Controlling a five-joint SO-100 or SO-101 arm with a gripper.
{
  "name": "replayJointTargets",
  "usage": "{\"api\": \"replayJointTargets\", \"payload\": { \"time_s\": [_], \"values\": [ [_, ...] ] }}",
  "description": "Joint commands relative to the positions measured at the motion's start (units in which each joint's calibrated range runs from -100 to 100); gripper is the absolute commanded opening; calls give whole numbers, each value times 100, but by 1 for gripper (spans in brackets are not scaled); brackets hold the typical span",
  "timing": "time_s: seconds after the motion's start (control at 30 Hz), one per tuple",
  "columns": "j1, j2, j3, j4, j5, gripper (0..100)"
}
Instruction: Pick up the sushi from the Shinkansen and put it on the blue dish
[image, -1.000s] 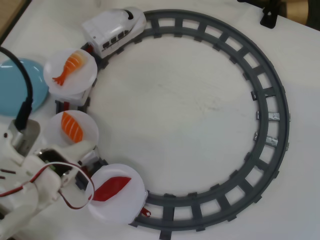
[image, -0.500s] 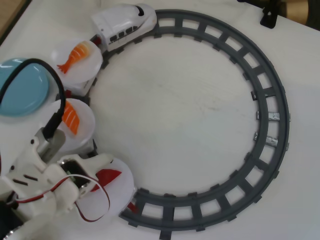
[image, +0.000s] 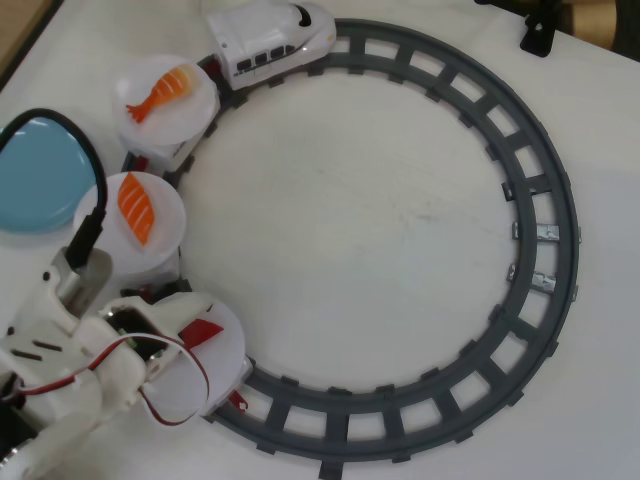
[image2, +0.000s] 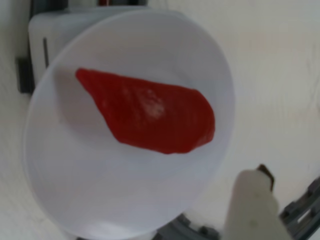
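The Shinkansen (image: 265, 40) stands on the grey track at the top of the overhead view, pulling cars topped with white plates. On the last plate (image: 215, 375) lies the dark-red sushi (image: 205, 329), mostly covered by my arm. In the wrist view the sushi (image2: 150, 112) lies flat in the middle of its plate (image2: 65, 180). My gripper (image: 178, 338) hovers over that plate with nothing in it. Only one white fingertip (image2: 250, 202) shows, off to the lower right of the sushi. The blue dish (image: 35, 185) sits at the left edge, partly crossed by my black cable.
A shrimp piece (image: 160, 88) and a striped salmon piece (image: 137, 208) ride on the two plates ahead. The grey track ring (image: 555, 230) circles the white table. A black clamp (image: 540, 35) sits at the top right.
The train and its plates have moved along the track, up in the overhead view. My arm now covers more of the sushi plate.
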Motion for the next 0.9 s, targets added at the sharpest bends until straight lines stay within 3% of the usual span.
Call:
{"api": "replayJointTargets", "payload": {
  "time_s": [0.0, 0.17, 0.53, 0.87],
  "values": [
    [32, -118, -108, -93, 0, 19],
    [-197, -118, -81, -93, 0, 19],
    [-2019, -27, -45, -93, -37, 19],
    [-2011, -27, 397, -543, -6, 19]
  ]
}}
